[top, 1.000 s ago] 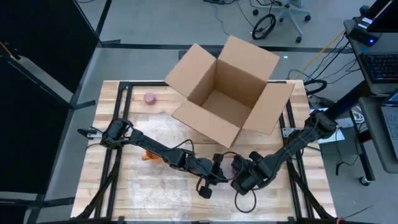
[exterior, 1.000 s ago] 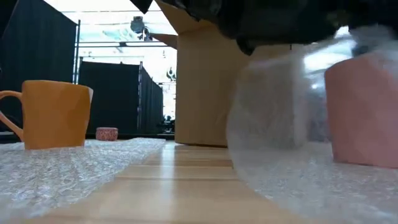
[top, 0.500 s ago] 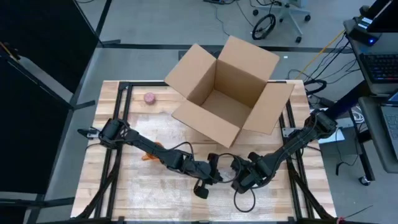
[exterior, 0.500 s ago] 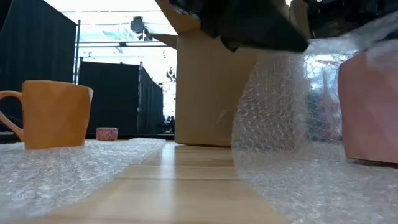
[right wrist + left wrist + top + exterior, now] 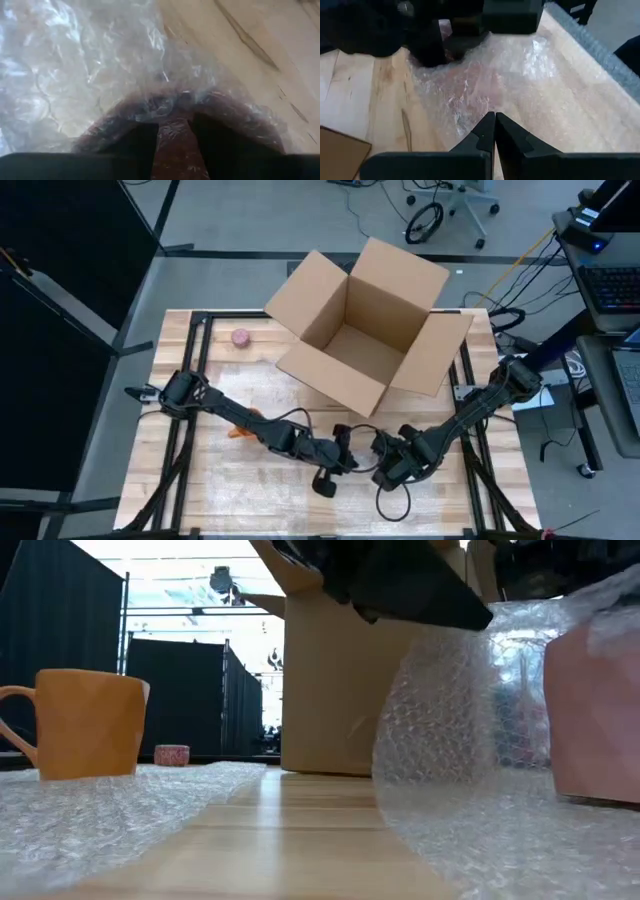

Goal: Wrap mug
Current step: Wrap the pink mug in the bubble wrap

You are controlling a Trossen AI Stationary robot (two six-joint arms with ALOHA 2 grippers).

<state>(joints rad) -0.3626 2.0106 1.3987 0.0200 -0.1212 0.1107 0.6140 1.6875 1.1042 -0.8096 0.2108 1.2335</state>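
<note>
Down near the table's (image 5: 200,480) front edge, well in front of the open cardboard box (image 5: 365,330), both grippers meet over a pink mug (image 5: 595,710) that stands under a sheet of bubble wrap (image 5: 450,740). From the wrist, the left gripper (image 5: 494,131) has its fingers pressed together, with the bubble wrap lying just ahead; whether it pinches the sheet cannot be told. The right gripper (image 5: 174,131) has its fingers apart astride the mug's wrapped rim. Left of the box's front, an orange mug (image 5: 85,725) stands on a second sheet (image 5: 100,810), mostly hidden under the left arm from above. A small pink object (image 5: 241,337) sits left of the box, near the far edge.
</note>
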